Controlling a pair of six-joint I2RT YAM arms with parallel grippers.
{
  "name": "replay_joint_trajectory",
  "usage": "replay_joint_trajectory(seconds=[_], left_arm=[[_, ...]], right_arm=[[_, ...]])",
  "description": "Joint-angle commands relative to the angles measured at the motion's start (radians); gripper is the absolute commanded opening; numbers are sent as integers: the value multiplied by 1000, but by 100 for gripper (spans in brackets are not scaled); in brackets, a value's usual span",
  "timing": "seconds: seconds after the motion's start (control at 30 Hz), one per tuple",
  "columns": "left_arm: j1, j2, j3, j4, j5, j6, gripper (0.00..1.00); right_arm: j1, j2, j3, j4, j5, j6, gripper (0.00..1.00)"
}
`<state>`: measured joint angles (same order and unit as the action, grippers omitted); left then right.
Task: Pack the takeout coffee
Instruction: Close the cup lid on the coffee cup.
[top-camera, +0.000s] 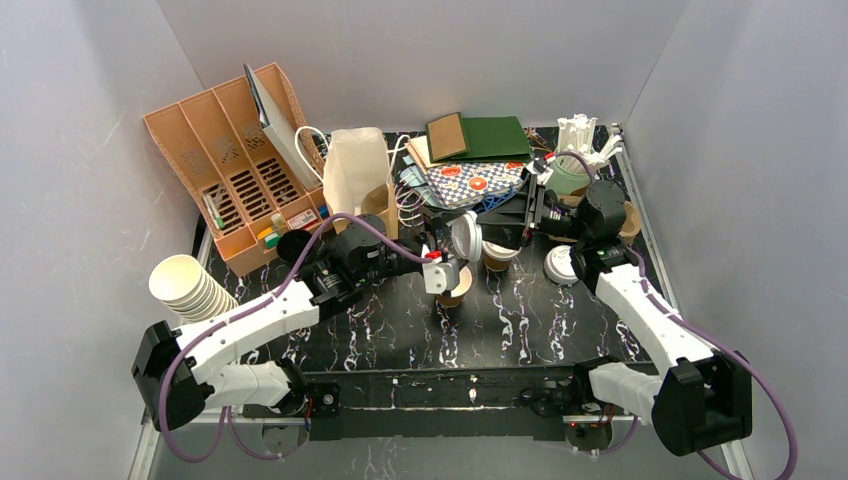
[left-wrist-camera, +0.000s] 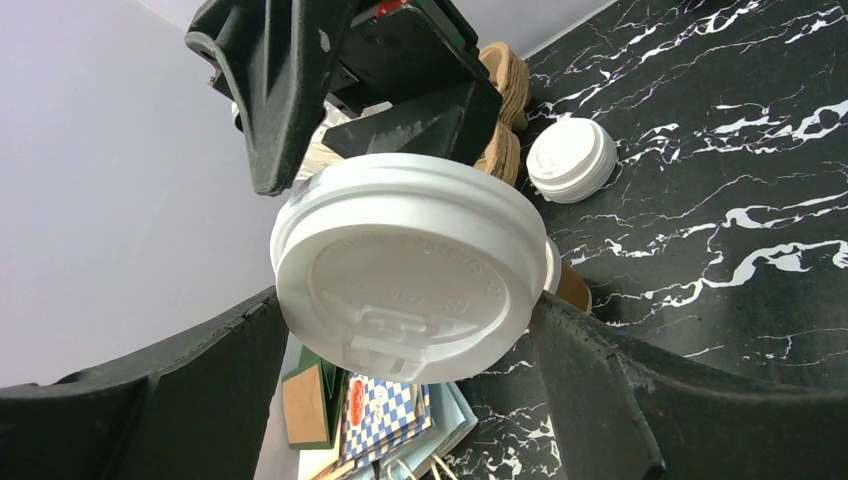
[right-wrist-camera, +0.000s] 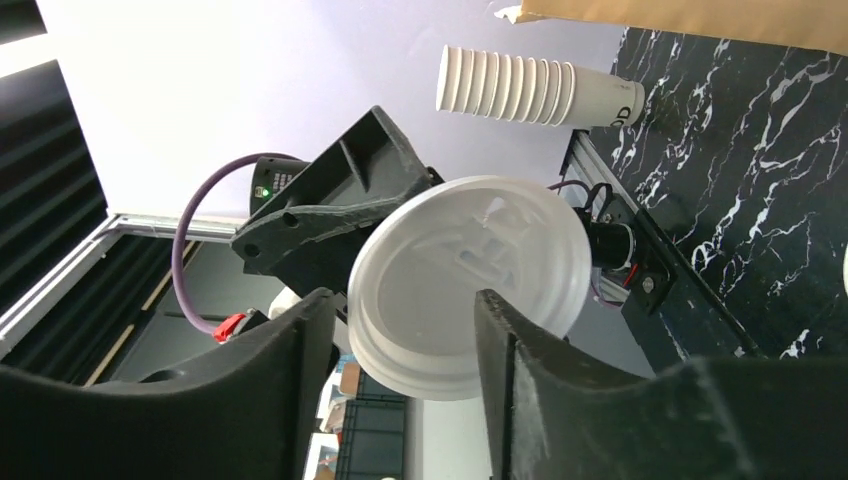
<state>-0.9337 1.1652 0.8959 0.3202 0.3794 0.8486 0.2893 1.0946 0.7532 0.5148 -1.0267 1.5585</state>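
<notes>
A white plastic lid (top-camera: 466, 238) hangs on edge above the table between the two grippers. My left gripper (left-wrist-camera: 408, 300) is shut on it across its width, the top face of the lid (left-wrist-camera: 410, 265) towards that camera. My right gripper (right-wrist-camera: 405, 300) is open; its right finger (right-wrist-camera: 520, 350) lies in front of the lid's underside (right-wrist-camera: 450, 270) and does not clamp it. An open tan paper cup (top-camera: 455, 287) stands under the left gripper (top-camera: 445, 252). A second tan cup (top-camera: 498, 257) stands beside it. Another white lid (top-camera: 562, 265) lies on the table.
An orange desk organiser (top-camera: 215, 165) stands at the back left, with a cream paper bag (top-camera: 352, 165), a pile of folders (top-camera: 470, 150) and a green cup of white sticks at the back right. A stack of cream cups (top-camera: 190, 288) lies at the left and a black cup (top-camera: 293, 245) stands near the organiser.
</notes>
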Motion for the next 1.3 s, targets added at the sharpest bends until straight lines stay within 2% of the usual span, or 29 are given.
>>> replay_joint_trajectory(seconds=[0.0,0.13,0.27,0.47,0.77,0.97,1.13,1.27], left_arm=[[-5,-53,-8,-35,-20,2,84],[-7,-76,-10,-95,-60,-43,83],[-8,-91,18,-194,-124,-147,82],[-9,-63,84,-375,-244,-299,82],[-15,62,248,-616,-312,-561,83],[-25,194,391,-807,-361,-699,80],[-55,369,551,-1041,-519,-794,80],[-92,522,687,-1213,-598,-866,83]], right_arm=[[2,-2,30,-55,6,-90,66],[-7,12,85,-234,32,-225,83],[-32,16,158,-463,100,-401,90],[-70,11,216,-668,190,-580,91],[-78,-4,239,-813,284,-695,91],[-80,-18,244,-881,340,-750,92],[-79,-36,236,-928,398,-793,92],[-82,-48,229,-959,437,-823,92]])
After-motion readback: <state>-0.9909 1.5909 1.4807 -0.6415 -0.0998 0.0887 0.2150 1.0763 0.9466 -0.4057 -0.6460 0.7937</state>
